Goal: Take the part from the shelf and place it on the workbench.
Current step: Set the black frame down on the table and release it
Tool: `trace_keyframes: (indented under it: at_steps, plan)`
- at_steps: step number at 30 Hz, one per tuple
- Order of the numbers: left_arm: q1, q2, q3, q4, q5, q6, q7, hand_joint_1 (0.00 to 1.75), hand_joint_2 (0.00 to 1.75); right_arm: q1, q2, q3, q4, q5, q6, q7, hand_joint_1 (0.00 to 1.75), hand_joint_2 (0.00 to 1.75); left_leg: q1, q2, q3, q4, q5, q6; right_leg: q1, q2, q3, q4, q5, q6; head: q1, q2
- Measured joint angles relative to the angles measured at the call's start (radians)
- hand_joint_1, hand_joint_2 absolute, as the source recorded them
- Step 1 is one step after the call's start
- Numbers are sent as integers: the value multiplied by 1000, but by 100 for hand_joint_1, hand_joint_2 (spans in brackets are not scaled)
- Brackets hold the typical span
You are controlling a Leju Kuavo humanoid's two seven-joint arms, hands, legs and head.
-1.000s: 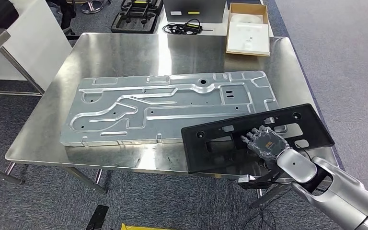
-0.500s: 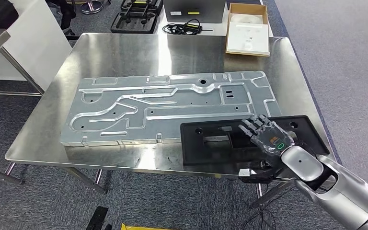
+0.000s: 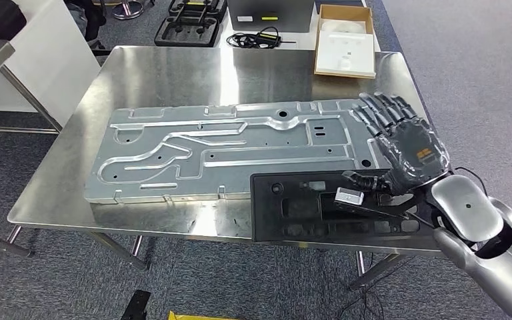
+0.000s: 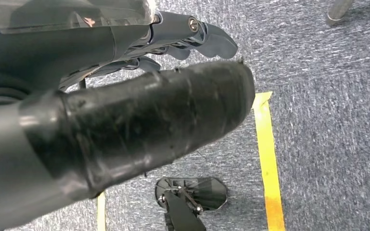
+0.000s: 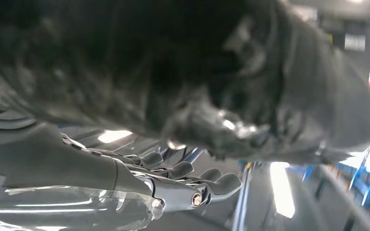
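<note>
So here's where we're at: the black part (image 3: 337,208) is lying flat on the bench (image 3: 173,73), down at the near right corner, its long axis running along the near edge and its near side looks to hang a touch past that edge. Its far long side sits just beside, maybe slightly over, the big silver stamped panel (image 3: 233,150) that takes up the middle of the bench. Our right hand (image 3: 407,143) is above the part's right end with fingers spread wide and pointing toward the far side, holding nothing as far as we can tell; the thumb shows over the part, and we can't say whether it touches. So the part lies below and toward the left of that hand. Our left hand (image 4: 125,101) hangs by the floor, nothing in it, fingers loosely bent, well away from everything. We'd say the placing is basically done, and what's left is pulling the right arm clear without nudging the part off the edge.
</note>
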Motion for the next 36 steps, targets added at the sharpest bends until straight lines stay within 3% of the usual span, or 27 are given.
trace_keyframes:
  at_steps: [3,8,11,13,15,17,18,19,20,22,24,27,29,32,33,34,36]
  plan:
    - [1,0,0,0,2,3,4,0,0,7,0,-44,-71,-27,-24,12,0,0,0,0,0,0,0,0,0,0,0,0,0,0,0,0]
    - [6,0,0,0,12,7,7,0,0,36,11,-103,-190,-110,-93,28,0,0,-1,-1,-5,10,-5,10,-7,0,0,-3,3,4,-1,0]
    - [10,-1,0,0,15,10,8,0,0,66,27,-148,-264,-166,-150,31,0,0,-3,-1,-6,9,2,21,-7,1,4,-13,12,14,-1,0]
    - [11,-4,0,0,18,12,7,0,0,86,34,-178,-311,-193,-177,32,0,0,4,3,6,-23,23,34,-5,1,9,-21,9,24,0,0]
    - [13,-8,0,0,24,14,5,0,0,110,43,-205,-353,-221,-204,35,0,0,11,8,17,-55,45,45,-3,-2,-11,28,-35,27,3,0]
    - [16,-11,0,0,30,16,3,0,0,143,56,-225,-394,-246,-230,38,0,0,10,11,16,-60,51,49,-3,-3,-54,139,-94,32,4,0]
    - [19,-12,0,0,32,18,2,0,0,162,63,-232,-414,-257,-242,37,0,0,10,11,13,-57,51,48,-5,-3,-69,183,-106,36,4,0]
    - [21,-12,0,0,34,20,0,0,0,181,71,-239,-432,-265,-253,35,0,0,11,12,10,-53,51,47,-8,-4,-70,196,-99,40,4,0]
    - [22,-14,0,0,35,21,0,0,0,197,80,-245,-450,-270,-264,31,0,0,14,12,5,-46,49,45,-11,-5,-54,173,-76,45,3,0]
    - [23,-16,0,0,43,24,-2,0,0,227,98,-255,-483,-268,-282,23,0,0,19,10,-7,-27,43,33,-18,-8,8,62,-31,55,4,0]
    - [24,-16,0,0,60,33,-7,0,0,263,115,-261,-512,-248,-301,20,0,0,17,6,-21,-6,37,15,-16,-6,42,-2,-18,48,4,0]
    - [31,-17,0,0,87,48,-14,0,0,334,146,-267,-554,-224,-349,16,0,0,15,2,-36,5,41,-8,-11,-2,27,3,-18,12,3,0]
    - [34,-16,1,0,96,52,-14,0,0,377,166,-273,-578,-221,-379,7,0,0,20,6,-54,35,10,-13,-9,-4,13,3,-6,-9,3,0]
    - [34,-16,2,0,102,55,-8,0,0,447,196,-282,-604,-229,-417,-11,0,0,16,10,-110,194,-112,-10,2,-9,-14,2,14,-33,0,0]
    - [34,-16,2,0,103,56,-5,0,0,468,204,-282,-609,-233,-426,-16,0,0,12,10,-121,243,-135,-7,7,-10,-25,2,21,-37,0,0]
    - [34,-16,2,0,104,57,-2,0,0,485,212,-283,-612,-237,-433,-20,0,0,9,10,-119,267,-138,-2,12,-11,-36,2,30,-39,0,0]
    - [33,-16,3,0,107,61,4,0,0,517,228,-284,-619,-251,-455,-30,0,0,-3,10,-65,218,-94,17,24,-10,-59,2,49,-43,0,0]
